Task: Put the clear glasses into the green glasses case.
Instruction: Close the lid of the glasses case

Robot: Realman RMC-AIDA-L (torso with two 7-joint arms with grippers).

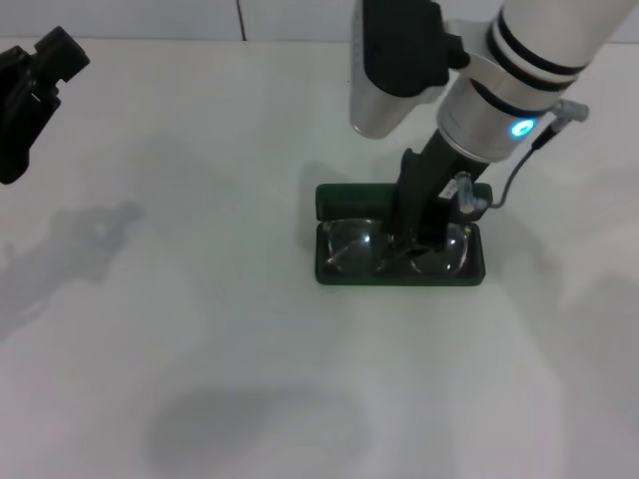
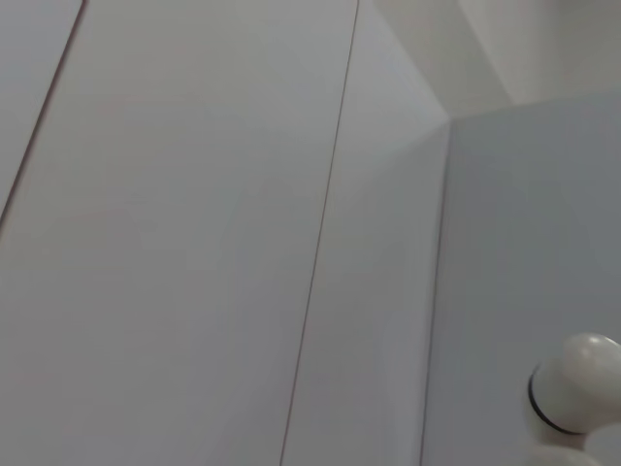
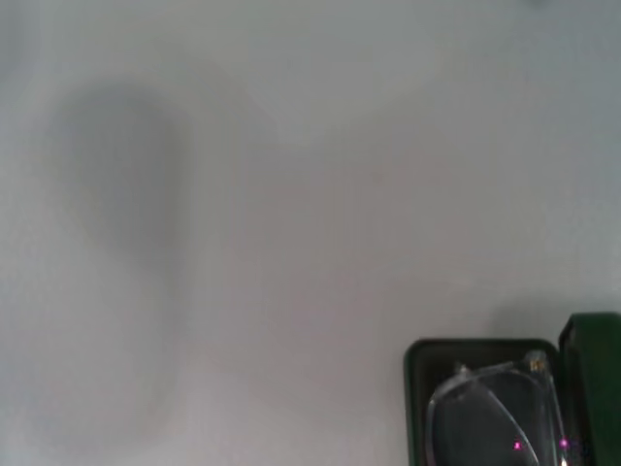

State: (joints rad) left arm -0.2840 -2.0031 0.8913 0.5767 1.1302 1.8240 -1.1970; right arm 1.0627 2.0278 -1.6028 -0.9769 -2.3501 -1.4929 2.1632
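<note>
The green glasses case (image 1: 333, 275) lies open in the middle of the white table, its lid (image 1: 344, 196) folded back on the far side. The clear glasses (image 1: 349, 245) rest inside the case's tray, lenses facing up. My right gripper (image 1: 407, 249) points down above the case, over the middle of the glasses between the two lenses. In the right wrist view one end of the case (image 3: 417, 388) shows with a clear lens (image 3: 485, 417) in it. My left gripper (image 1: 30, 92) hangs parked at the far left, away from the case.
The white table (image 1: 200, 349) around the case carries only shadows. The left wrist view shows a pale panelled wall (image 2: 194, 243) and a white rounded robot part (image 2: 574, 393).
</note>
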